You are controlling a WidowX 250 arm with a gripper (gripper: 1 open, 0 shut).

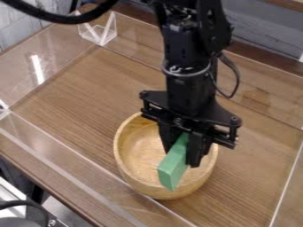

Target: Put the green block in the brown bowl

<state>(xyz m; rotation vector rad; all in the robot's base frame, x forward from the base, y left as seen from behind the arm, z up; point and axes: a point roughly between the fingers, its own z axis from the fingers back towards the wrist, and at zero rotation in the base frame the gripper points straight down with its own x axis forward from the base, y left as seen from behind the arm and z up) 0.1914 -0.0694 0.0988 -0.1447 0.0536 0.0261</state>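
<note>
My work surface is a wooden tabletop [83,97] with long straight grain running across it. Clear acrylic walls [48,151] fence it in: 1 along the near edge, 1 on the far left, catching pale reflections. At the back, a small clear plastic stand [99,32] sits upright just beyond the wall, folded into a triangle shape. In the lower left corner, outside the enclosure, I see a dark rounded object [27,215], too cropped to identify. Black cables [59,12] loop across the top left.
</note>
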